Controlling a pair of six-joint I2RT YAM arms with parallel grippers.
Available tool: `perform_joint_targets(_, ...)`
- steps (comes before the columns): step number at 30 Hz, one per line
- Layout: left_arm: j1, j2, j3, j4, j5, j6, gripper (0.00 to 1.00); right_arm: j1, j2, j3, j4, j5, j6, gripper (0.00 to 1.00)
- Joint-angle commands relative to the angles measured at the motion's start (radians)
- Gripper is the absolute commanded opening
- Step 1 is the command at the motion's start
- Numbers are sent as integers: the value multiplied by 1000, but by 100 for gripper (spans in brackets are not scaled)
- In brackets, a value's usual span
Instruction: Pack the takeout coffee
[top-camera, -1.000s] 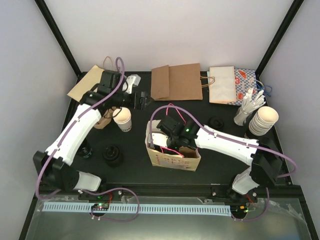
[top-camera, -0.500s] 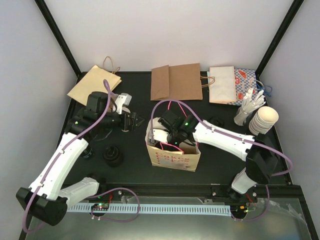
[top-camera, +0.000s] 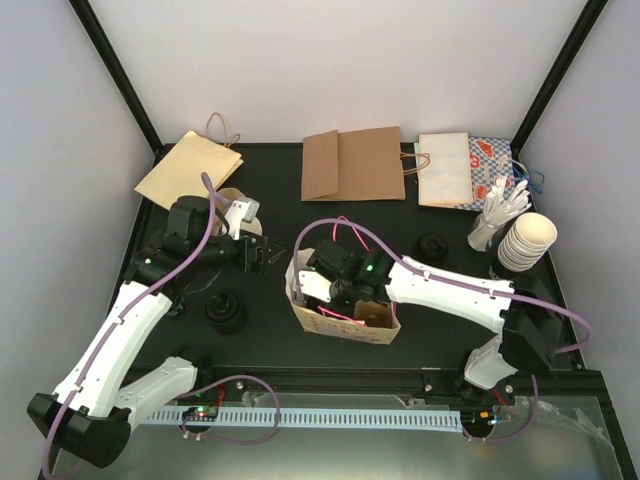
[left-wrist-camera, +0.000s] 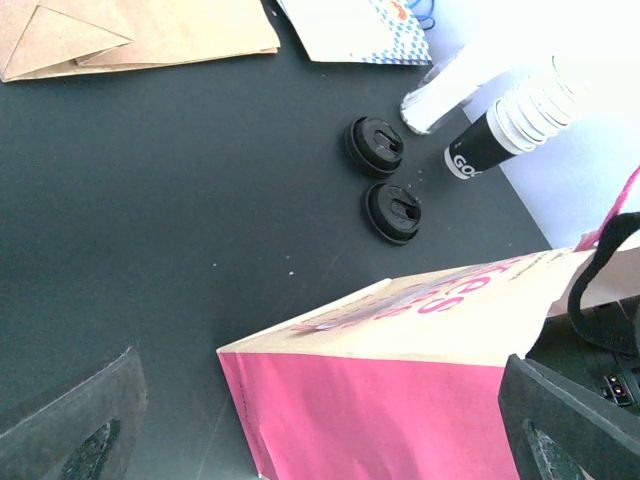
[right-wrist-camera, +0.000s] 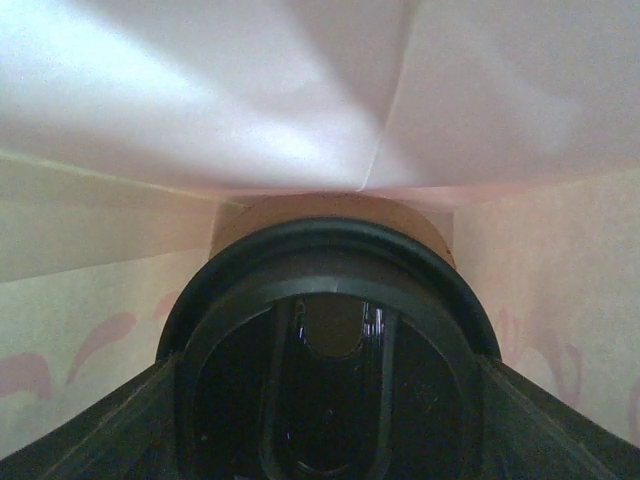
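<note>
I am watching the left gripper (top-camera: 264, 252) hanging over the dark table (top-camera: 270, 335), its jaws spread wide with nothing between them. The right gripper (right-wrist-camera: 330, 420) is reaching down inside the pink-printed paper bag (top-camera: 345, 325), its fingers (right-wrist-camera: 90, 430) pressing on either side of a black-lidded cup (right-wrist-camera: 330, 330). I cannot tell where the white takeout cup is standing. On the bag's flap I am reading only pink letters, "ES". The cup stack (left-wrist-camera: 520, 110) is showing "GO" in white on its dark band.
</note>
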Motion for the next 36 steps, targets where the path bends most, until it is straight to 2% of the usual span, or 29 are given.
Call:
perform_joint_targets(1,-5,-12,-7,32,26,7,99,5,29,-110,-64,123,26,55)
perform_joint_targets(6,-5,-12,-11,34,33,5,99,-51,1,-130,-4,-38,20,55)
perform_joint_targets(12,-7,-10,-15,36,36,1,99,-56,127,-20,-144,35,36,53)
perform_joint_targets(16,-7,-10,-17,35,36,0,99,-55,130,-17,-154,67,52,53)
perform_joint_targets(20,-7,-7,-16,36,37,0,99,-57,96,-61,-93,43,51,53)
perform_joint_targets(27,-8,-5,-20,43,41,-1,99,-79,-45,-254,171,-36,80,53)
perform_joint_targets(32,-10,-1,-21,45,39,-2,99,-83,-48,-325,171,-20,80,53)
perform_joint_targets(36,-12,2,-21,51,39,-8,99,-82,-11,-272,99,15,75,53)
